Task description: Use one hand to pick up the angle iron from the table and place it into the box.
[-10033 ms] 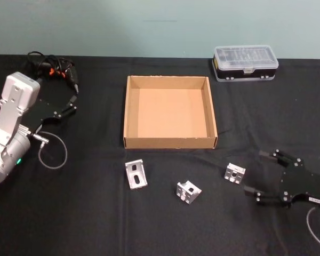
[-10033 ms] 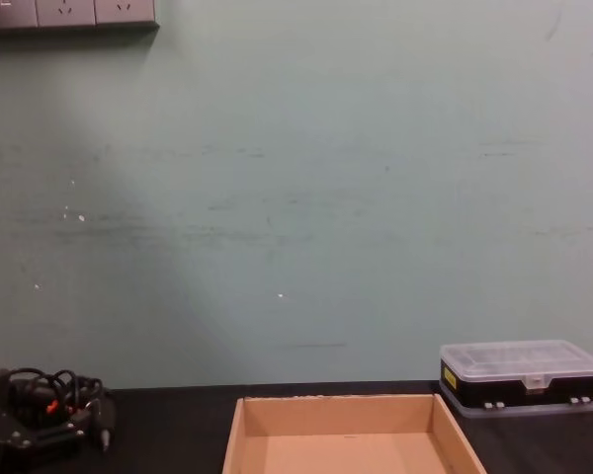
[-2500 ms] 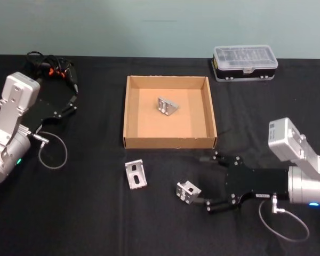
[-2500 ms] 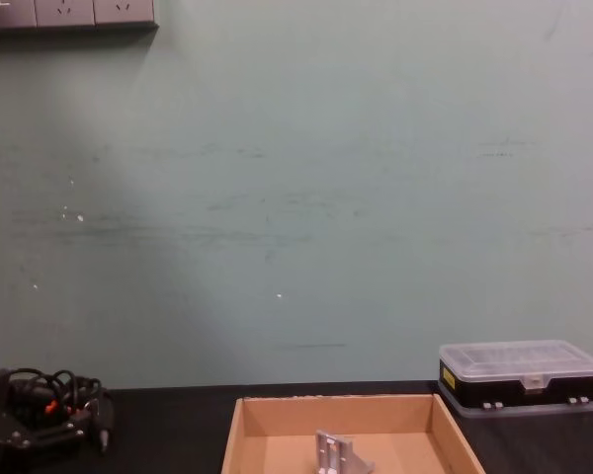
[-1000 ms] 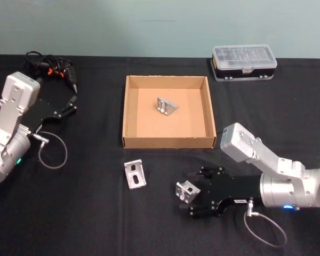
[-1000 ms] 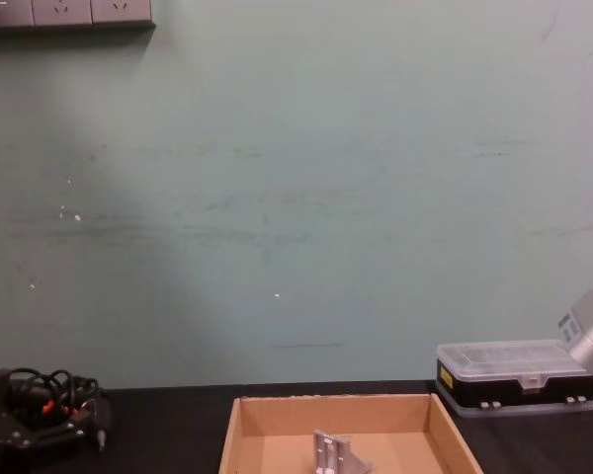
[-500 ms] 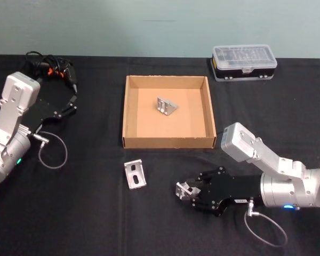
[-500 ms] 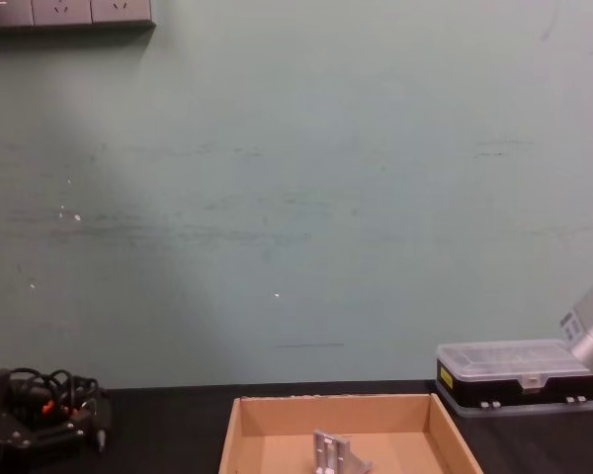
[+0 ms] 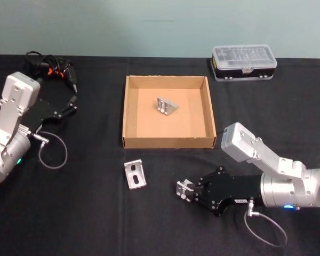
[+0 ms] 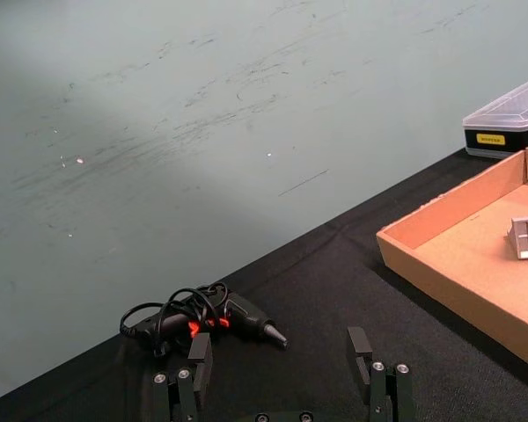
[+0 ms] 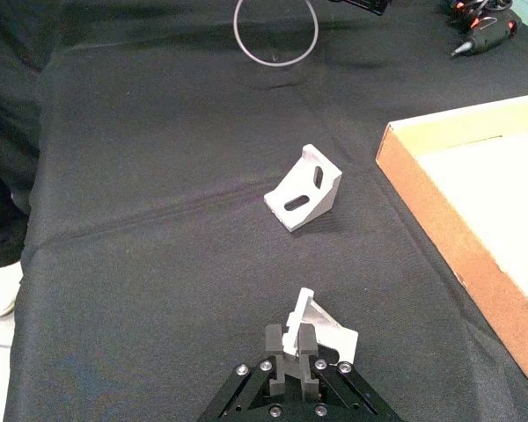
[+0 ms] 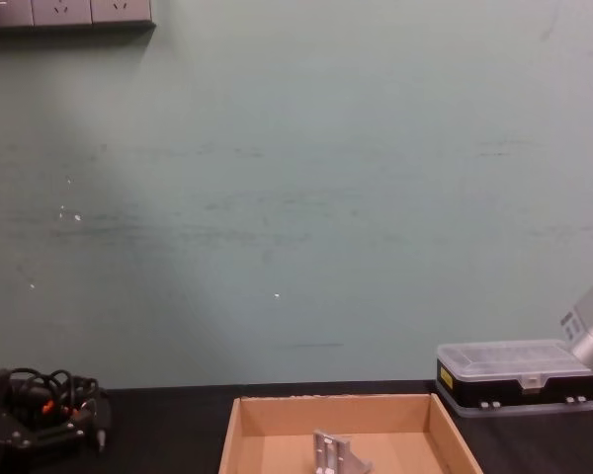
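The right claw [image 9: 192, 193] is clamped on an angle iron [image 9: 184, 190] down at the surface [image 9: 85, 213], in front of the box [image 9: 169, 142]. A second iron [image 9: 134, 174] lies loose to its left, apart from it. A third iron [image 9: 166, 105] sits inside the box. A case [image 9: 245, 62] stands behind on the right. A drill [image 9: 53, 69] lies far left, near the left claw [image 9: 72, 100], whose fingers are apart.

Soft, even light from above falls on my black table [image 9: 96, 224], which swallows nearly every shadow; its creases catch a dull sheen. The box [image 11: 440, 233] floor washes out pale in my right wrist view. The angle iron [image 11: 326, 330] in my right gripper [image 11: 290, 338] gleams bright.
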Controlling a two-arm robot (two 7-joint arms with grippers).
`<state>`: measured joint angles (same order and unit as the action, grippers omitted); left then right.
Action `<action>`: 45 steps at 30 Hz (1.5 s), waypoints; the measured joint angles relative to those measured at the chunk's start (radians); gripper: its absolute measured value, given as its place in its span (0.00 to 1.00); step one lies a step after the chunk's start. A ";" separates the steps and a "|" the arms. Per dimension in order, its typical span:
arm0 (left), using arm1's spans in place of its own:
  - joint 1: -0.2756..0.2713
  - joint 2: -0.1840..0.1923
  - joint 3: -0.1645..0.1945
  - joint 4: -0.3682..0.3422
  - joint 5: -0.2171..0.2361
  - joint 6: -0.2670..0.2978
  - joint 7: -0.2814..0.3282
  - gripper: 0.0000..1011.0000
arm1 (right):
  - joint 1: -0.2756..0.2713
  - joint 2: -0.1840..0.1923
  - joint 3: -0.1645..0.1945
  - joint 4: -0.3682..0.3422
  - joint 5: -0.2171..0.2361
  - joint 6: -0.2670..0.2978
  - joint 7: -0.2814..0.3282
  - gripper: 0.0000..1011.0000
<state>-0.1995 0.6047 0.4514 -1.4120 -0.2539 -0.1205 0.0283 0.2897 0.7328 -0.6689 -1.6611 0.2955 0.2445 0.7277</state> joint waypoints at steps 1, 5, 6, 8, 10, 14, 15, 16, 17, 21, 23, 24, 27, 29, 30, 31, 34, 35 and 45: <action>0.000 0.000 0.000 0.000 0.000 0.000 0.000 0.99 | 0.000 0.000 0.000 0.000 0.000 0.000 0.000 0.10; 0.000 0.000 0.000 0.000 0.000 0.000 0.000 0.99 | 0.000 0.000 0.000 0.000 0.000 0.000 0.000 0.10; 0.000 0.000 0.000 0.000 0.000 0.000 0.000 0.99 | 0.000 0.000 0.000 0.000 0.000 0.000 0.000 0.10; 0.000 0.000 0.000 0.000 0.000 0.000 0.000 0.99 | 0.000 0.000 0.000 0.000 0.000 0.000 0.000 0.10; 0.000 0.000 0.000 0.000 0.000 0.000 0.000 0.99 | -0.001 0.000 0.001 0.000 0.001 -0.002 0.000 0.10; 0.000 0.000 0.000 0.000 0.000 0.000 0.000 0.99 | -0.007 -0.003 0.024 -0.002 0.031 -0.024 -0.002 0.10; 0.000 0.000 0.000 0.000 0.000 0.000 0.000 0.99 | -0.008 -0.006 0.037 -0.005 0.051 -0.030 -0.002 0.10; 0.000 0.000 0.000 0.000 0.000 0.000 0.000 0.99 | -0.008 -0.008 0.043 -0.007 0.061 -0.031 -0.002 0.10; 0.000 0.000 0.000 0.000 0.000 0.000 0.000 0.99 | -0.008 -0.009 0.049 -0.009 0.071 -0.031 -0.003 0.10; 0.000 0.000 0.000 0.000 0.000 0.000 0.000 0.99 | 0.000 -0.019 0.075 -0.022 0.116 -0.028 -0.014 0.10; 0.000 0.000 0.000 0.000 0.000 0.000 0.000 0.99 | 0.010 -0.028 0.088 -0.029 0.142 -0.019 -0.026 0.10; 0.000 0.000 0.000 0.000 0.000 0.000 0.000 0.99 | 0.015 -0.032 0.094 -0.031 0.151 -0.015 -0.030 0.10; 0.000 0.000 0.000 0.000 0.000 0.000 0.000 0.99 | 0.041 -0.051 0.111 -0.029 0.179 0.005 -0.054 0.10; 0.000 0.000 0.000 0.000 0.000 0.000 0.000 0.99 | 0.065 -0.070 0.119 -0.015 0.192 0.020 -0.080 0.10; 0.000 0.000 0.000 0.000 0.000 0.000 0.000 0.99 | 0.073 -0.078 0.121 -0.007 0.194 0.025 -0.091 0.10; 0.000 0.000 0.000 0.000 0.000 0.000 0.000 0.99 | 0.090 -0.093 0.124 0.009 0.194 0.035 -0.115 0.10; 0.000 0.000 0.000 0.000 0.000 0.000 0.000 0.99 | 0.113 -0.116 0.126 0.037 0.193 0.051 -0.148 0.10; 0.000 0.000 0.000 0.000 0.000 0.000 0.000 0.99 | 0.129 -0.133 0.126 0.063 0.188 0.060 -0.173 0.10; 0.000 0.000 0.000 0.000 0.000 0.000 0.000 0.99 | 0.228 -0.238 0.108 0.263 0.120 0.112 -0.259 0.10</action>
<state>-0.1995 0.6047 0.4514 -1.4119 -0.2540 -0.1205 0.0283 0.5182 0.4953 -0.5611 -1.3980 0.4151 0.3567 0.4690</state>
